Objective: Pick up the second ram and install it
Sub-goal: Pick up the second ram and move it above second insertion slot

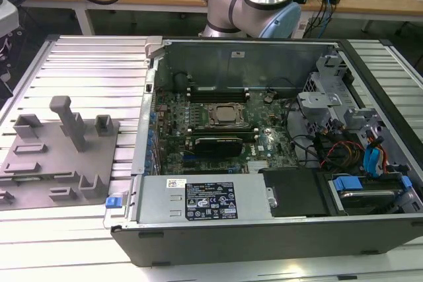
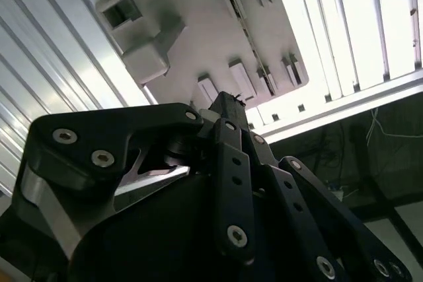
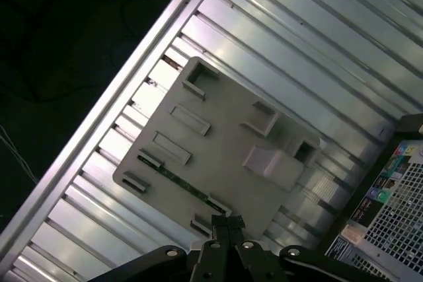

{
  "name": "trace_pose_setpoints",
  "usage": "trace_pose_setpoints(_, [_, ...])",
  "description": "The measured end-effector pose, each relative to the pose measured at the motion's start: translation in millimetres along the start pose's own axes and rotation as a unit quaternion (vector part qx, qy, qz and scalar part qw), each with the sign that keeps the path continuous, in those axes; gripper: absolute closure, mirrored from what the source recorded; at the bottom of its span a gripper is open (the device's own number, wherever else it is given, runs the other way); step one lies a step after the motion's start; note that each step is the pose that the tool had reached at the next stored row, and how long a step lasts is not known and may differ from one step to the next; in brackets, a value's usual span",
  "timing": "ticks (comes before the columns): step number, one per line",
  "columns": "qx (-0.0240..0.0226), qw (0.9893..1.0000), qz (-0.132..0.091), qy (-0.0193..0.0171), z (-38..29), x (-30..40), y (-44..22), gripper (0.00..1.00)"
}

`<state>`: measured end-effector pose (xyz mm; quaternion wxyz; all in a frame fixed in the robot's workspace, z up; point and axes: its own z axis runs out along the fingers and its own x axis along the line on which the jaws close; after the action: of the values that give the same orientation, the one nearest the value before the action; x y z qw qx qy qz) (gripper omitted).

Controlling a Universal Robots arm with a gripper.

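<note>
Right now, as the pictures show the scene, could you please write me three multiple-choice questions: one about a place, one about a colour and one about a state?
1. In the exterior view, where does the grey fixture plate lie relative to the computer case?
A. inside it
B. on the exterior view's left of it
C. on the exterior view's right of it

2. What colour is the second ram?
A. green
B. red
C. white

3. The end effector hangs over the plate. How is the second ram?
A. clamped in the end effector
B. leaning against the case
C. standing in the fixture plate

Answers:
1 B: the plate sits outside the open case, on the exterior view's left.
2 A: in the first wrist view it shows as a thin green strip.
3 C: it stands on its long edge in the plate's holders, and the end effector is shut with nothing in it.
</note>
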<state>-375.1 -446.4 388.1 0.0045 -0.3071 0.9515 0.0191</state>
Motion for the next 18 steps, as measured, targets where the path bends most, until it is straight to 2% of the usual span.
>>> trace_pose_setpoints(10, [0.0002,0.9994,-0.034,0.0018,0.0,0.0,0.0,0.89])
trace_pose_setpoints(18, [0.0006,0.9979,-0.065,0.0036,0.0,0.0,0.0,0.89])
